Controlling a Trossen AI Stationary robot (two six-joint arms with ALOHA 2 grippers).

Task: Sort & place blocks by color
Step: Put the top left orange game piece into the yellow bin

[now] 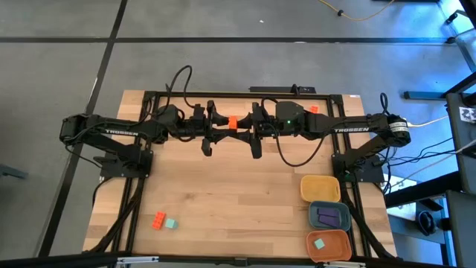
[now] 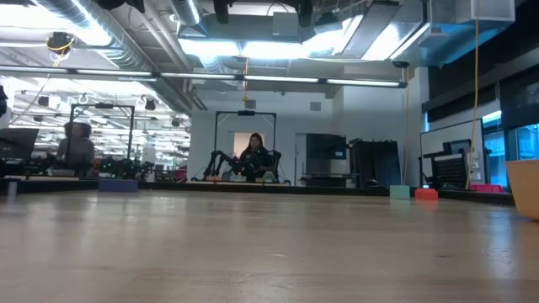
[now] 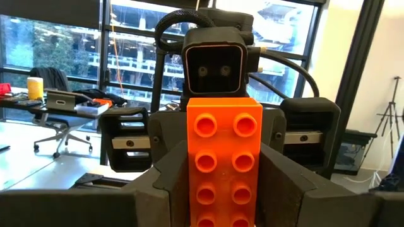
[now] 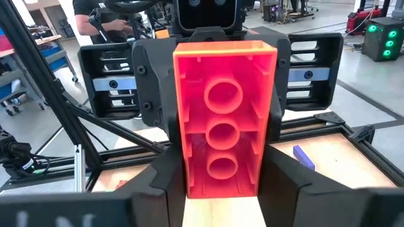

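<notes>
Orange-red block [image 1: 232, 122]: held above the tabletop [image 1: 223, 186], between my two tools, long axis upright.
Left tool [image 1: 216, 123]: clamped on the block's side, studs facing my camera.
Right tool [image 1: 249, 123]: fingers around the other side; grip, I cannot tell.

Robotics lab: distant robot rigs [image 2: 244, 164]

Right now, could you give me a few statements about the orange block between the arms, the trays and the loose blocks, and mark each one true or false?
1. Both end effectors meet at one orange block held above the table. True.
2. The yellow tray holds a purple block. False: the purple block lies in the blue-grey tray.
3. A teal block lies in the orange tray. True.
4. No blocks remain on the table. False: an orange-red block and a teal one lie beside each other near the left arm's side.
</notes>
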